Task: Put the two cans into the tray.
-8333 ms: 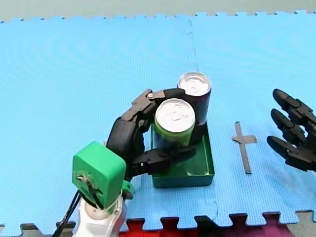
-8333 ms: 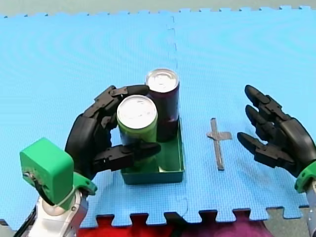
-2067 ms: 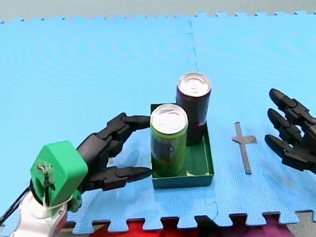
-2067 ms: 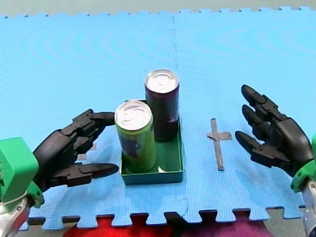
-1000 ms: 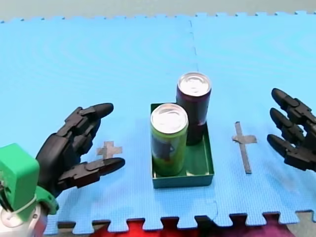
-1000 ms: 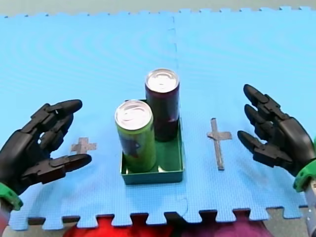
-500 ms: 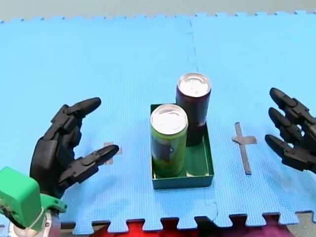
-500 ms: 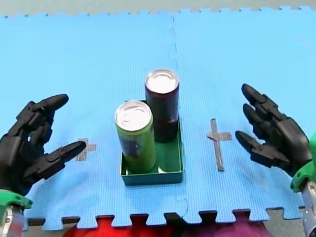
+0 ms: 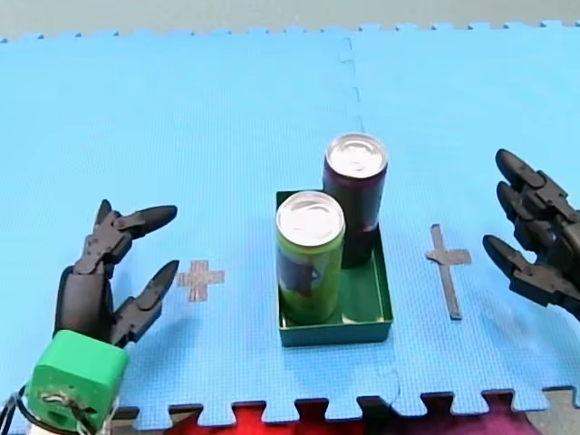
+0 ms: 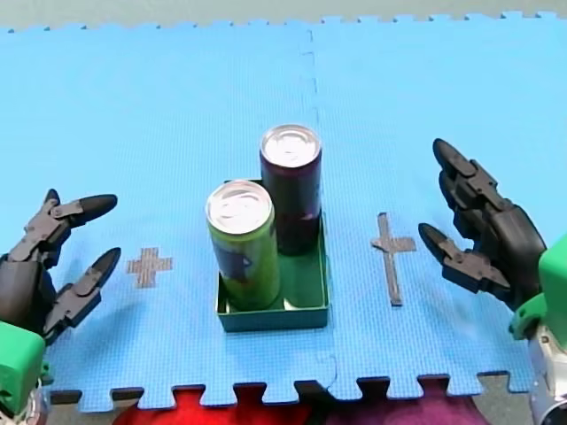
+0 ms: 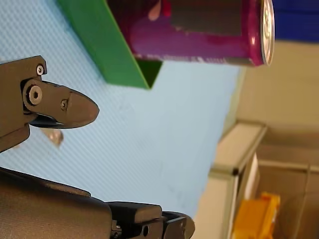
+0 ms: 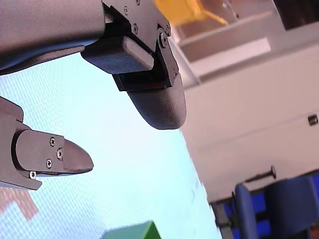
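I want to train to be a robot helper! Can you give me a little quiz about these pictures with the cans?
1. True or false: the green can and the purple can both stand upright in the tray.
2. Which can is nearer the robot? A: green. B: purple.
3. What do the left hand, left of the tray, and the right hand, right of it, hold?

Key: 1 true; 2 A; 3 nothing.

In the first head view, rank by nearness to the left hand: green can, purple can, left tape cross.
1. Left tape cross, just right of the left hand at the scene's left.
2. Green can, front of the tray.
3. Purple can, back of the tray.
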